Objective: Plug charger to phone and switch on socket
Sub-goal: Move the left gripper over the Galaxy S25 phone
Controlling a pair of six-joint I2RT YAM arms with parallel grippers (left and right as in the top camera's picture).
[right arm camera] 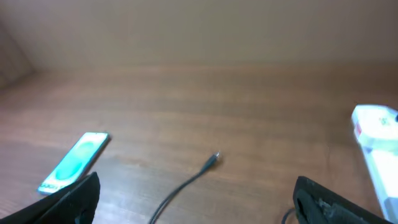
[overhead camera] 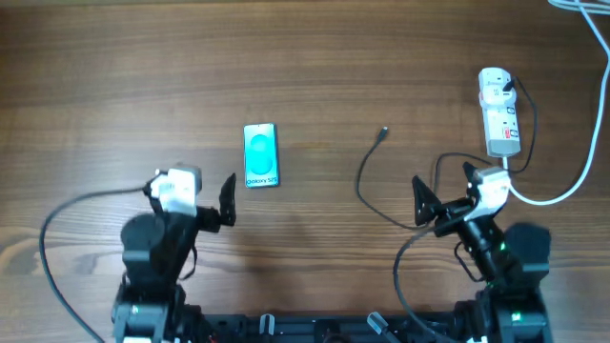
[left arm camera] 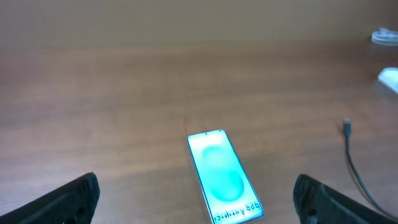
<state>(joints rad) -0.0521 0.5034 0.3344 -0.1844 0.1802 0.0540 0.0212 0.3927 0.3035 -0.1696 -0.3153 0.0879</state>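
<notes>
The phone (overhead camera: 260, 155) lies flat left of centre, its cyan screen lit. The charger (overhead camera: 383, 133) is a thin black cable; its connector tip rests on the wood well to the right of the phone, apart from it. The white and grey socket (overhead camera: 499, 112) lies at the far right. My left gripper (overhead camera: 191, 191) is open, below and left of the phone. In the left wrist view the phone (left arm camera: 221, 174) sits just ahead of the open left gripper (left arm camera: 196, 190). My right gripper (overhead camera: 446, 186) is open beside the socket's near end. The charger tip (right arm camera: 213, 160) lies ahead of the right gripper (right arm camera: 198, 185).
A thick white lead (overhead camera: 572, 181) curves from the socket's near end off the right side and up to the top corner. The black cable loops back past the right arm (overhead camera: 367, 186). The socket (right arm camera: 376, 143) shows at the right wrist view's right edge.
</notes>
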